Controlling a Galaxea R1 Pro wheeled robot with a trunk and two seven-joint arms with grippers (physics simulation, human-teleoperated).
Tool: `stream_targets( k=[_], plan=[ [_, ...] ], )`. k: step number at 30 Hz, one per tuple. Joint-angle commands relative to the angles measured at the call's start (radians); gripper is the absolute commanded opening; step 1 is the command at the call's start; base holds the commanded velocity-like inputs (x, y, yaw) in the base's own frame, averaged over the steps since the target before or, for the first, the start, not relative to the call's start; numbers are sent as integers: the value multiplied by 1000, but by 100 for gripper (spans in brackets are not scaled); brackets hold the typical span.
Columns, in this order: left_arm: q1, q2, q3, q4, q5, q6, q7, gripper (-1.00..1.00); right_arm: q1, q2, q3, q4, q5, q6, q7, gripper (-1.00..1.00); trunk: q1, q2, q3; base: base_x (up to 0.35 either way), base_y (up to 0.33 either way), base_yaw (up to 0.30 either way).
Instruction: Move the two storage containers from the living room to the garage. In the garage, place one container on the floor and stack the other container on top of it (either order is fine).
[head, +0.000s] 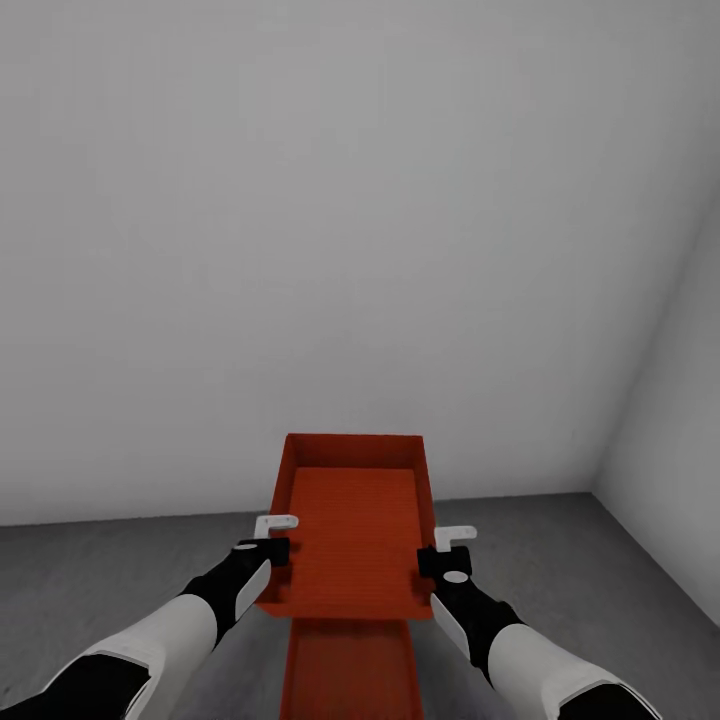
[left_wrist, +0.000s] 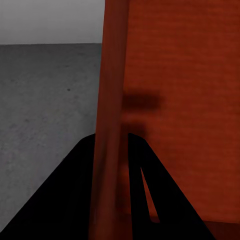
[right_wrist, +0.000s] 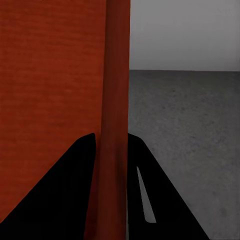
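Note:
I hold one red-orange storage container (head: 353, 530) level in the air with both grippers. In the head view my left gripper (head: 273, 538) is shut on its left wall and my right gripper (head: 444, 550) is shut on its right wall. The left wrist view shows that wall (left_wrist: 112, 100) running between the dark fingers (left_wrist: 75, 200). The right wrist view shows the other wall (right_wrist: 116, 100) between its fingers (right_wrist: 65, 195). The second storage container (head: 350, 670) lies on the dark grey floor (head: 120, 570) just below and nearer to me, partly covered by the held one.
This is the garage. A plain light grey wall (head: 350, 250) stands close ahead, and a second wall (head: 680, 450) meets it at a corner on the right. Bare mottled concrete spreads to both sides of the containers.

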Motion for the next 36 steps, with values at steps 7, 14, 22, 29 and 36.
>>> stream_targets(
  k=[7, 14, 22, 29, 36],
  plan=[
    [-1, 21, 30, -5, -18, -75, 11, -100, -1, -10, -21, 6, -17, -7, -34, -100, 0, -1, -12, 0, 0, 0],
    [-1, 21, 30, -5, -18, -74, 11, -100, -1, -10, -21, 6, -17, -9, -34, -100, 0, -1, -24, 0, 0, 0],
    [-1, 21, 30, -5, -19, -74, 11, -100, -1, -10, -21, 6, -17, -10, -34, -100, 0, -1, -36, 0, 0, 0],
    [-1, 21, 29, -5, -19, -75, 11, -100, -1, -10, -21, 7, -17, -10, -34, -100, 0, -1, -48, 0, 0, 0],
    [-1, 21, 29, -5, -18, -75, 11, -100, -1, -10, -21, 7, -17, -10, -34, -100, 0, -1, -59, 0, 0, 0]
  ],
)
